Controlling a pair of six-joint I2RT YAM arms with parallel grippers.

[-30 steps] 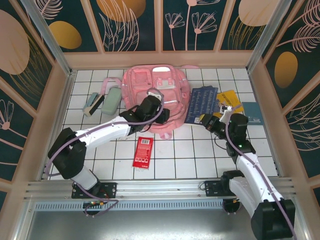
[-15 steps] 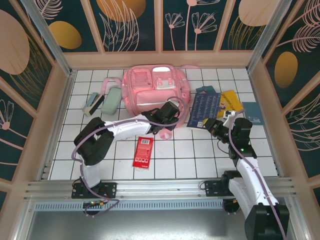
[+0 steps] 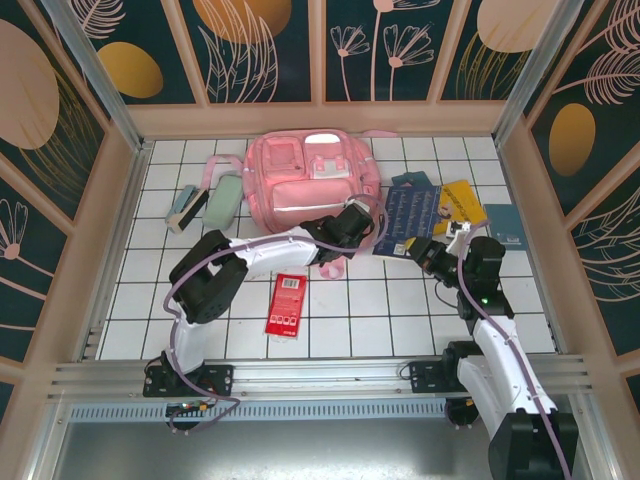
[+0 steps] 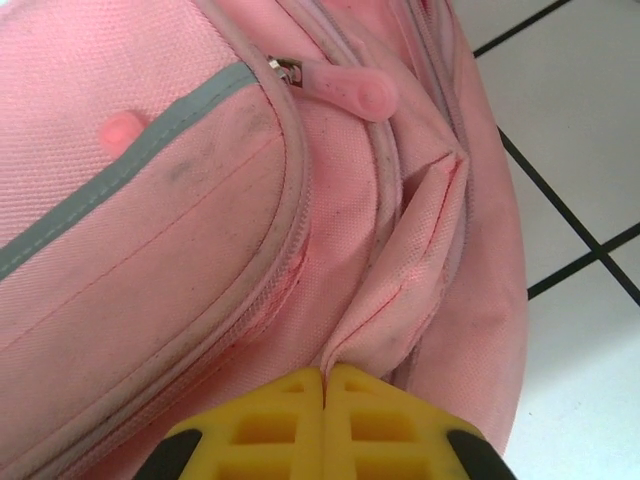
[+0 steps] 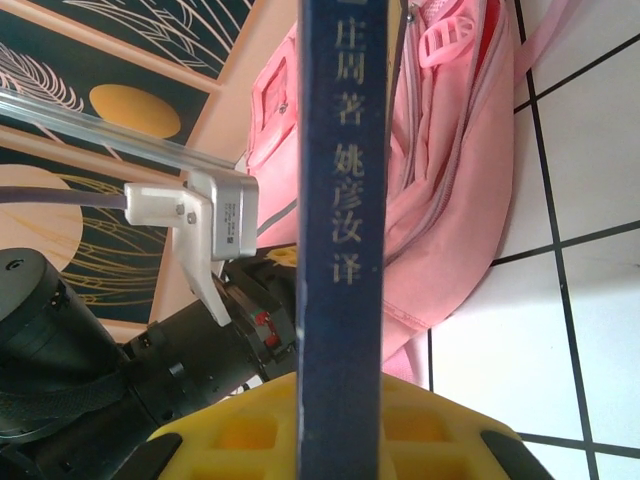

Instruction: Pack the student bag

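White tiled table (image 3: 380, 310), floral walls (image 3: 260, 50). Left fingers (image 4: 270, 430) pinch student bag (image 3: 300, 185); right fingers (image 5: 230, 430) clamp blue book (image 5: 340, 200).

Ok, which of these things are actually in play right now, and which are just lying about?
In play: student bag, its edge fold pinched by the left hand; dark blue book, clamped in the right hand.
Lying about: mint-green pencil case; red packet; yellow book; teal book.

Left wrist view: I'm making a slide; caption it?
Left gripper shut, pinching a fold of the pink student bag.
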